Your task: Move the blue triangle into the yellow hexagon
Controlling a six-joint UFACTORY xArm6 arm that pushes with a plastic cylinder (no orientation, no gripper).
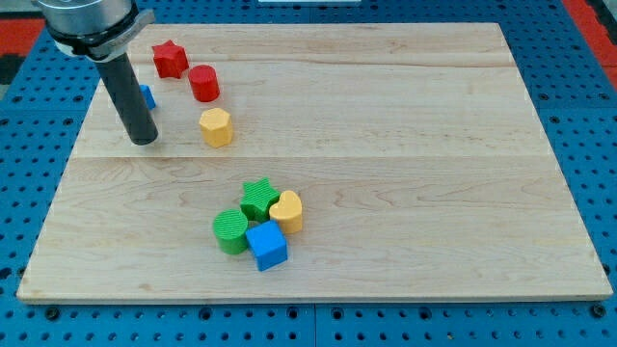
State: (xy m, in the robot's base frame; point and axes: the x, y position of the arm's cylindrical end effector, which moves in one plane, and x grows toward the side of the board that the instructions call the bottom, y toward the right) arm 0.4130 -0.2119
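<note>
Rod stands upright at the view's upper left, its dark shaft running down from the grey arm housing [89,24] to my tip [144,143], which rests on the wooden board [405,145]. It is a plain rod, with nothing that spreads, presses together or pinches; the tip touches no block that I can make out.

Blue triangle [147,96]: only a small blue sliver shows, just past the rod's right edge and above the tip toward the view's top. The rod hides most of it, so the shape cannot be confirmed. Whether it touches the shaft cannot be told.

Right of that, near the board's top edge, lies the red star [170,59]. Just beside it, lower right, stands the red cylinder [203,84]; the two look close but slightly apart.

Yellow hexagon [216,127] sits below the red cylinder, to the right of the tip at nearly the same height, with bare board between them. The blue sliver lies up and left of it.

Lower centre holds a tight cluster: green cylinder [230,231] at its left, green star [257,199] at its top, blue cube [267,245] at its bottom, yellow heart [286,210] at its right. All four appear to touch their neighbours, well apart from the tip.
</note>
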